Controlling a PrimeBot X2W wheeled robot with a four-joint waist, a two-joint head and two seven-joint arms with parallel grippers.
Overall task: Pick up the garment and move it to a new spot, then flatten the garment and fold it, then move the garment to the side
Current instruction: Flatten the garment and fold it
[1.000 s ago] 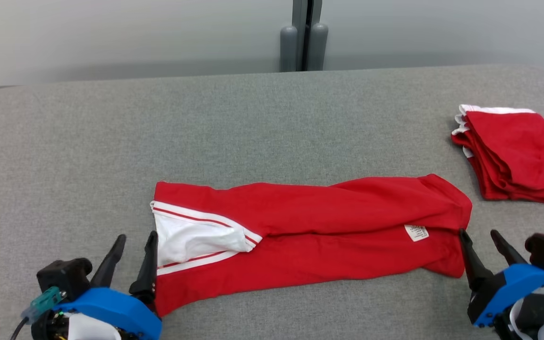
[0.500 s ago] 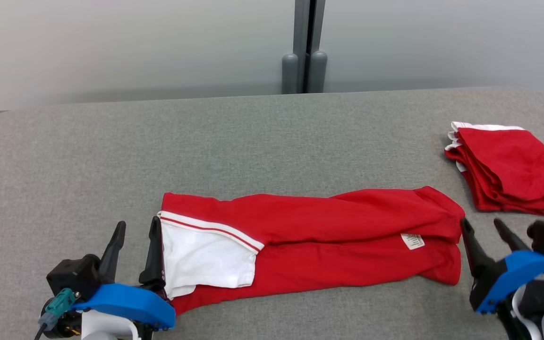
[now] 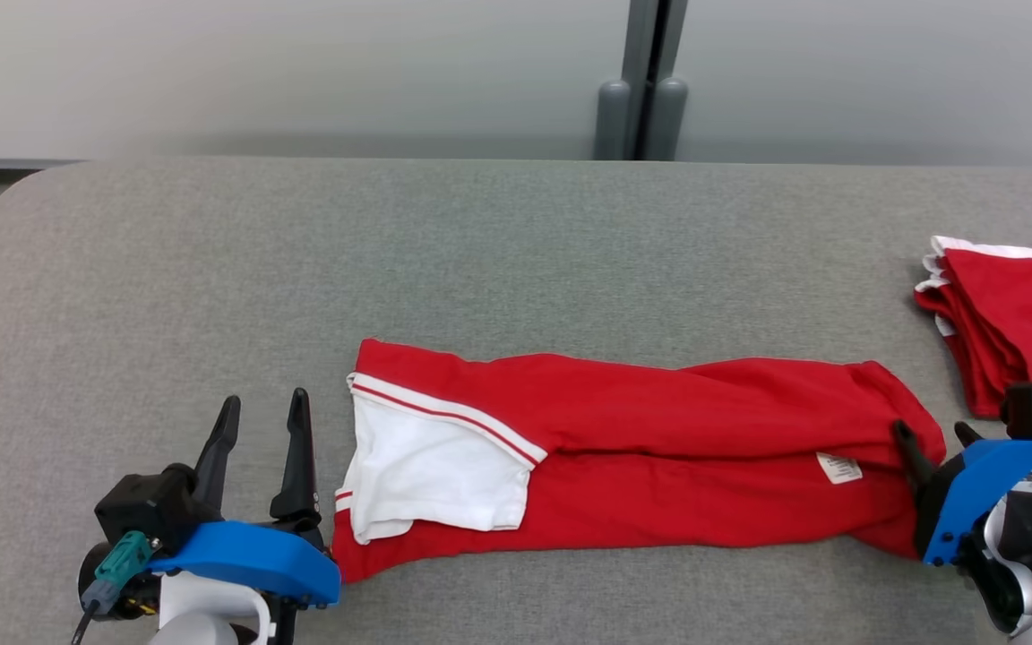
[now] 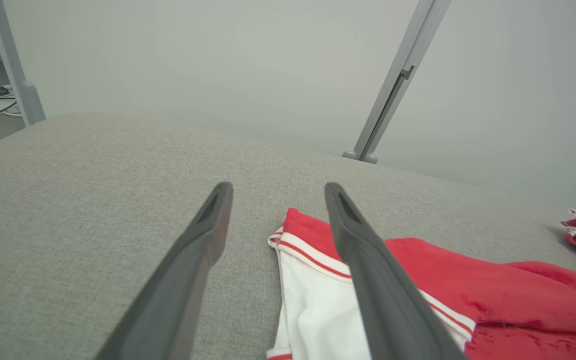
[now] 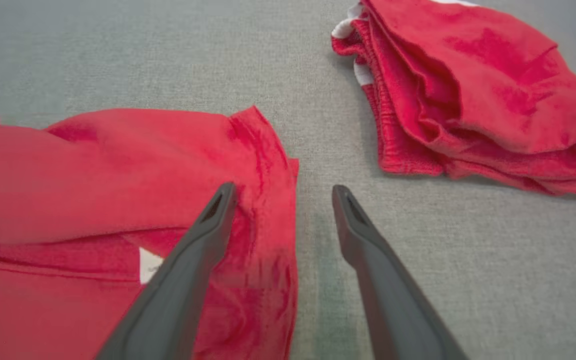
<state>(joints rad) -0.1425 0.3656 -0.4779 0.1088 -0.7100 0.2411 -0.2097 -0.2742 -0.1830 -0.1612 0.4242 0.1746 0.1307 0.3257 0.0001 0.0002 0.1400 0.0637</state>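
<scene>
Currently the red garment (image 3: pixel 659 448) lies as a long, narrow band across the near middle of the grey table (image 3: pixel 211 269). Its left end shows a white panel (image 3: pixel 435 475) turned outward, and its right end carries a small white label (image 3: pixel 840 467).

The left gripper (image 3: pixel 265 399) sits just beside the left end, fingers spread with nothing between them. In the left wrist view one finger is over bare table and the other over the striped hem. The right gripper (image 3: pixel 933 430) is at the right end, likewise spread and empty. The right wrist view has it straddling the garment's edge, one finger above red cloth and one above table.

Several things could go wrong from here. If either gripper pinches the top layer alone, the band would probably peel open when lifted, since it looks like several layers laid loosely together. The white panel seems loose and may flop or bunch. Lifting the two ends unevenly would likely twist the cloth. A folded pile (image 3: pixel 1018 322) of similar red cloth lies near the right gripper, apart from the garment, and a wide sweep by that arm could catch and drag it.

As for containers, no bin, tray or basket is involved: garment and pile both rest directly on the table.
</scene>
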